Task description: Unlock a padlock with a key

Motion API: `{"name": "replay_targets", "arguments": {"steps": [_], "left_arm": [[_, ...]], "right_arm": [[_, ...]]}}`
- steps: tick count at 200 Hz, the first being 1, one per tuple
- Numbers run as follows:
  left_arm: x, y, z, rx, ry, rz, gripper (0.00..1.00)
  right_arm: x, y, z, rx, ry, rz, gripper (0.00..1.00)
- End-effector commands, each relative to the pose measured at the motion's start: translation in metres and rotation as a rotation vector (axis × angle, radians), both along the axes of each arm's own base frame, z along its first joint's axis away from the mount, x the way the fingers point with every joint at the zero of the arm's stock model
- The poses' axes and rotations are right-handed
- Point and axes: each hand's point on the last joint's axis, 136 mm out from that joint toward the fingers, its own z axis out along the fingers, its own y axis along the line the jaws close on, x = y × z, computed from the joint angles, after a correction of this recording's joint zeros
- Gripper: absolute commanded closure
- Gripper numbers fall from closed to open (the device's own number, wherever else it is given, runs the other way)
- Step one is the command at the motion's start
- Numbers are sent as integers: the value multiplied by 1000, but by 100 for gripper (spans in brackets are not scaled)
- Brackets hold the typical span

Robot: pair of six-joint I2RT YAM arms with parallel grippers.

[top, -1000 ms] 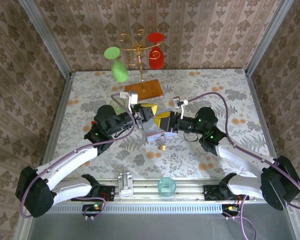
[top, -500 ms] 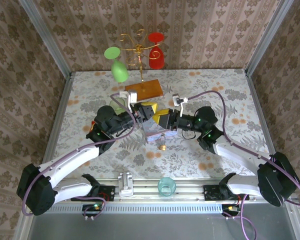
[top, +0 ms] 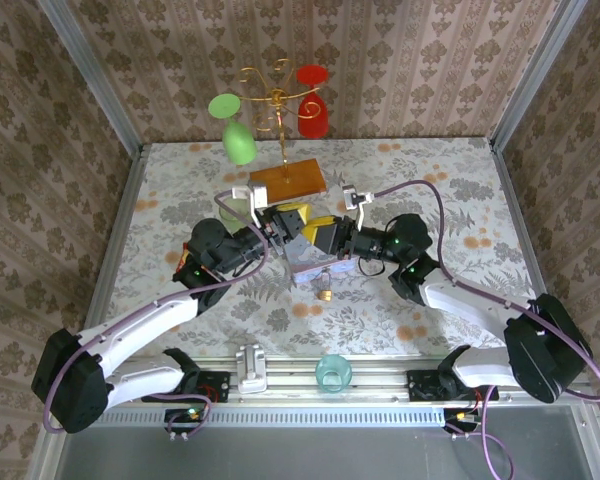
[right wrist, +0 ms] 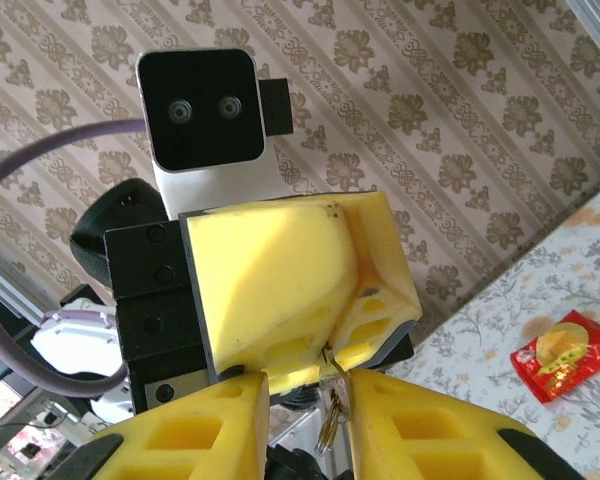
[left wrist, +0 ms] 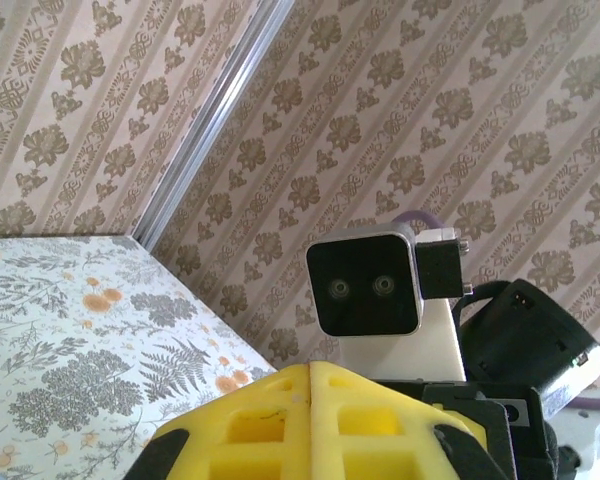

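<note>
2 arms reach in from the near edge of the bench and meet nose to nose above its middle in the top view. The left gripper (top: pixel 294 220) and right gripper (top: pixel 318 234) hang over a pale blue tin (top: pixel 308 266). The padlock (top: pixel 324 294) lies on the floral cloth (top: pixel 430 180), just beside the tin's near edge and apart from both grippers. Behind them stands a gold stand (top: pixel 276 110) on a wooden base, carrying 1 green glass (top: pixel 237 140) and 1 red glass (top: pixel 313 113).

From the left wrist, the yellow fingers (left wrist: pixel 270 420) are clenched tight, with only a seam between them, and the other arm's wrist camera (left wrist: pixel 365 285) faces them.

From the right wrist, the left arm's fingers (right wrist: pixel 280 280) are pinched on the key (right wrist: pixel 329 415), which dangles from their tips. The right arm's own fingers (right wrist: pixel 190 430) stand apart on either side of it; I cannot tell whether either touches it. A red packet (right wrist: pixel 565 355) lies on the cloth at the right.
</note>
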Motion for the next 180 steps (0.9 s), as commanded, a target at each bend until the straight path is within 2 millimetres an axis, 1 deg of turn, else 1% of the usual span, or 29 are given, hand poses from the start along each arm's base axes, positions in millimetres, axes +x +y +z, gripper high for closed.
{"name": "replay_targets", "arguments": {"steps": [1, 22, 48, 86, 88, 90, 140, 156, 180], "left_arm": [[-1, 3, 13, -69, -15, 9, 100], [-2, 4, 17, -90, -18, 5, 100], [0, 6, 16, -91, -16, 21, 100], [1, 6, 14, -98, -11, 22, 100], [1, 6, 14, -100, -11, 23, 100], [1, 6, 13, -101, -11, 23, 100], [5, 6, 7, -97, 8, 39, 100], [7, 8, 6, -103, 13, 55, 100], [8, 9, 6, -111, 11, 61, 100]], "right_arm": [[-3, -3, 19, 107, -33, 2, 74], [-1, -1, 20, 123, -26, 11, 76], [3, -3, 23, 149, -26, -6, 78], [3, -4, 29, 173, -30, -5, 86], [7, -1, 22, 161, -13, -4, 86], [8, 1, 20, 158, -8, -3, 87], [6, 10, 16, 156, 12, 27, 79], [4, 12, 16, 156, 16, 31, 80], [7, 9, 14, 164, 16, 4, 84]]}}
